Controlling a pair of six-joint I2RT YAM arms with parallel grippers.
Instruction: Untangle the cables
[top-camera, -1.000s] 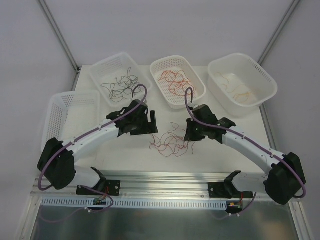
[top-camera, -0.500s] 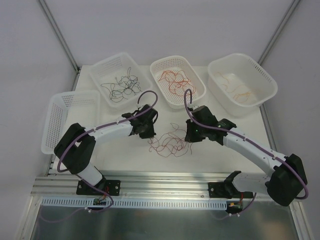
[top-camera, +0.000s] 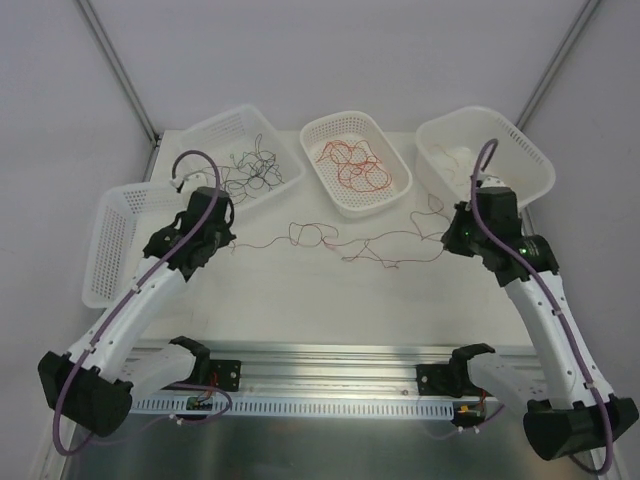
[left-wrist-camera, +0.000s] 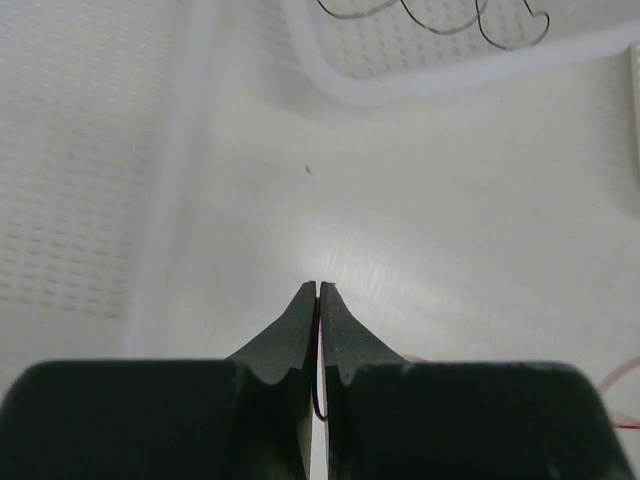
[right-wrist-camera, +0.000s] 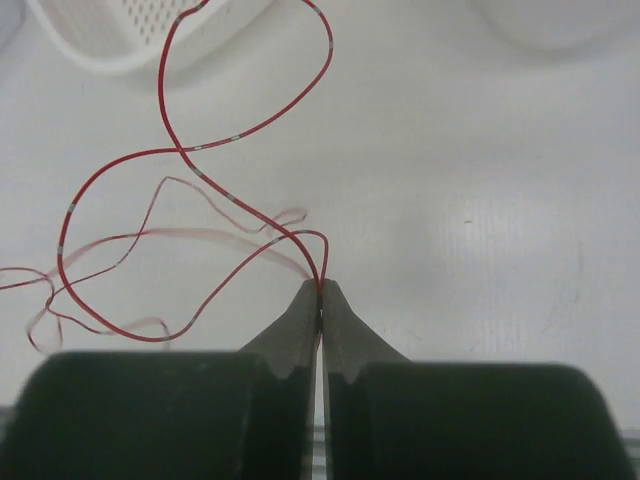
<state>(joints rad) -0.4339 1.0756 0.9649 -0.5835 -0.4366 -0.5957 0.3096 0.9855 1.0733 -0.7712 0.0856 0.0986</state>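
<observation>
**A:** Red wire, hair-thin, is all I make out on the counter (top-camera: 300, 300). Where does it run?

**B:** Nine o'clock to three. At nine, just beside the side basket (top-camera: 110, 250), the left jaws are pinched shut on one end, and a dark thread shows in the slit between them. Black cables (top-camera: 245, 168) lie in their own basket (top-camera: 215, 122) at eleven, well apart from this. The red strand (top-camera: 320, 236) crosses the middle, not straight, with small loops and kinks below the middle basket (top-camera: 345, 115) at twelve. At three, the right jaws are closed on the other end, and from there the wire curls away toward ten o'clock in the wrist view.

**A:** Is it one wire?

**B:** I cannot tell. A fainter strand (right-wrist-camera: 190, 232), blurred, lies beside it near the right jaws.

**A:** How do I do this pull well?

**B:** My judgement: hold both grips firm, spread the arms slowly and level, and watch those middle loops. If one tightens toward a knot, ease inward and let it fall open; never tug. Wire this thin likely slips out or snaps.
</observation>
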